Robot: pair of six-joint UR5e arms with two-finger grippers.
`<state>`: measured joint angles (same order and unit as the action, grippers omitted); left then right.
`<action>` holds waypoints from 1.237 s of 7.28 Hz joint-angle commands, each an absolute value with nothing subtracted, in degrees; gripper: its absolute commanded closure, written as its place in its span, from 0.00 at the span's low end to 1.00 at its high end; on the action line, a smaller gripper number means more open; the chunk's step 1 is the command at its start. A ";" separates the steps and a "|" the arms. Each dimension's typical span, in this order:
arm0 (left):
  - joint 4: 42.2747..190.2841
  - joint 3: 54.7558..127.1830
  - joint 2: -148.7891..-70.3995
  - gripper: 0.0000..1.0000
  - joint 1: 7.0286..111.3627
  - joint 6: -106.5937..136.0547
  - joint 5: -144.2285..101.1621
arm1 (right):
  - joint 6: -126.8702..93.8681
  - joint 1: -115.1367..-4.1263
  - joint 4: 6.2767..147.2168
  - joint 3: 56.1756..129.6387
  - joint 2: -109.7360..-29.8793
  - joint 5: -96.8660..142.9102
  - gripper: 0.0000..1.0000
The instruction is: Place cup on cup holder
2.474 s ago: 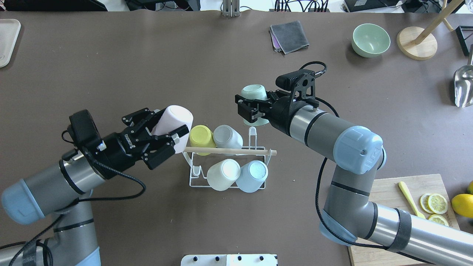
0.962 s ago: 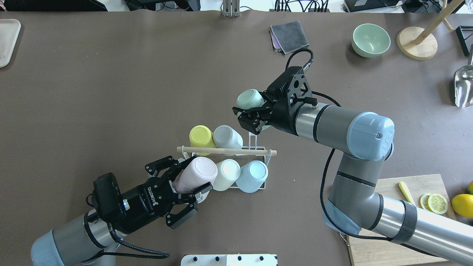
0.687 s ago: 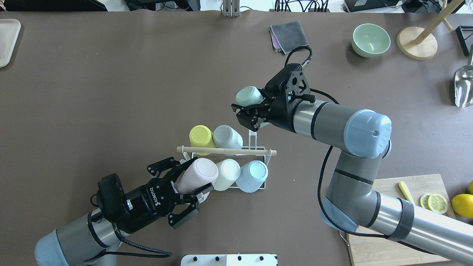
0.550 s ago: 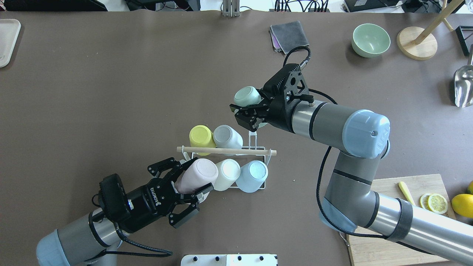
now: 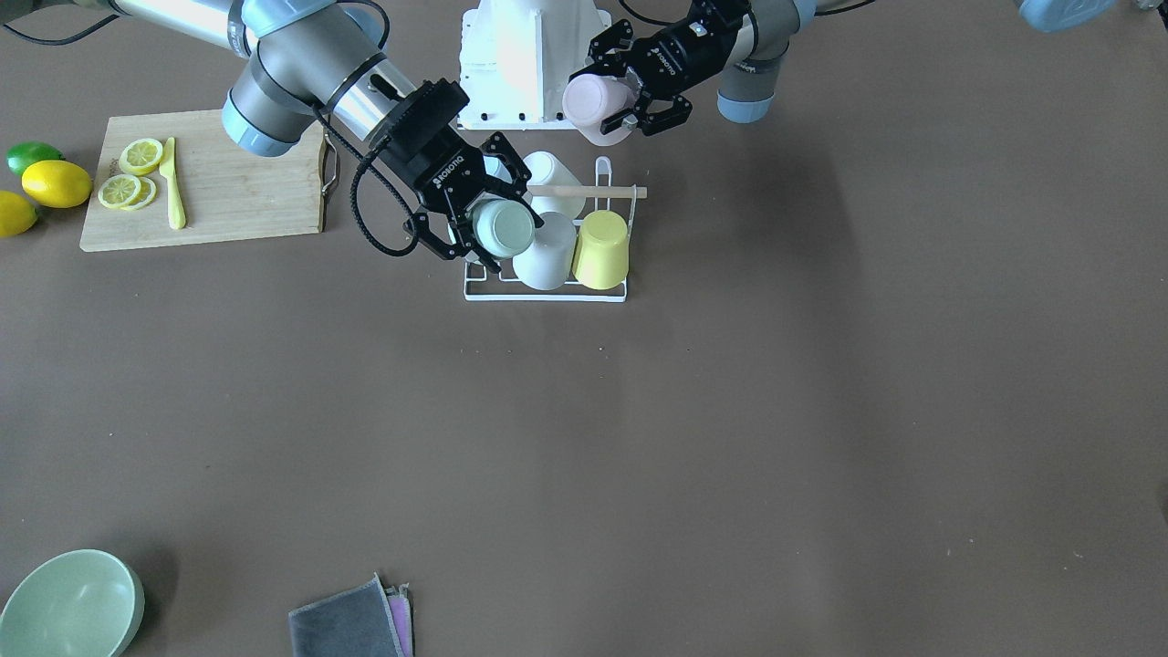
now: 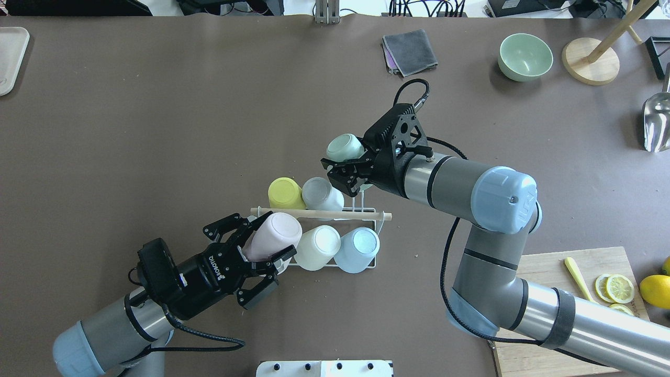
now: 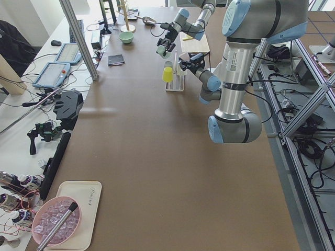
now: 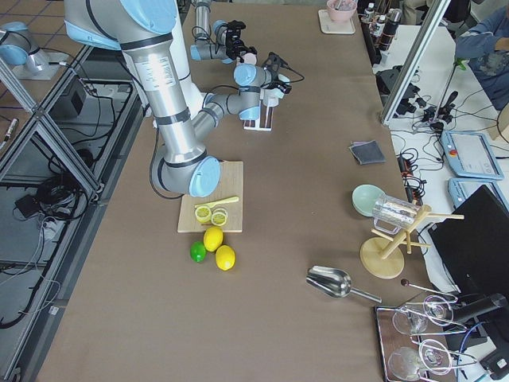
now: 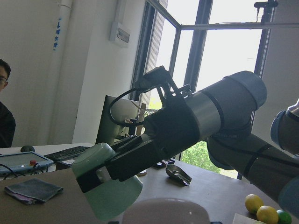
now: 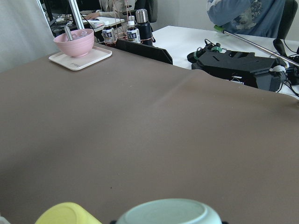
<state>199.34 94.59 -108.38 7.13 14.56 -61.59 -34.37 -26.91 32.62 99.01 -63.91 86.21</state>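
Step in hand: both arms are bringing a cup to the cup holder (image 6: 361, 213); I judge that neither cup is seated yet.
Cup holder: it stands near the middle of the surface (image 6: 157, 131), a little toward the robot's edge. A yellow cup (image 6: 285, 191), a grey cup (image 6: 320, 192), a white cup (image 6: 319, 246) and a light blue cup (image 6: 358, 248) are on it, bottoms up.
Left claw (image 6: 271, 240): it pinches the pink cup (image 6: 280, 230) by its side. The cup is tilted, bottom up, at the holder's left end on the robot's side, just beside the white cup.
Right claw (image 6: 339, 175): it pinches the mint cup (image 6: 343, 146), also bottom up, over the holder's far side, close above a free prong (image 6: 358, 201).
Hidden: no view shows whether either mouth is already over a prong.
Next move: each cup must go down along its prong with its mouth centred on the wire. Only then should the claw spread and draw back without pushing the neighbour cups.
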 commanded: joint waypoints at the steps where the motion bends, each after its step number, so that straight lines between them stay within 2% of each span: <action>1: 199.25 94.22 -108.37 1.00 7.64 14.59 -61.52 | -34.28 -26.28 32.61 98.44 -63.90 85.61 1.00; 3: 199.34 92.29 -108.63 1.00 7.38 14.68 -61.52 | -34.37 -26.02 32.52 98.44 -64.07 85.61 1.00; 9: 199.34 92.55 -109.51 1.00 8.88 14.77 -61.52 | -34.36 -25.22 30.85 98.44 -64.78 85.61 1.00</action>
<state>199.34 92.50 -109.25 8.69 14.75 -61.58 -34.31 -25.24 30.86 98.43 -64.75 85.66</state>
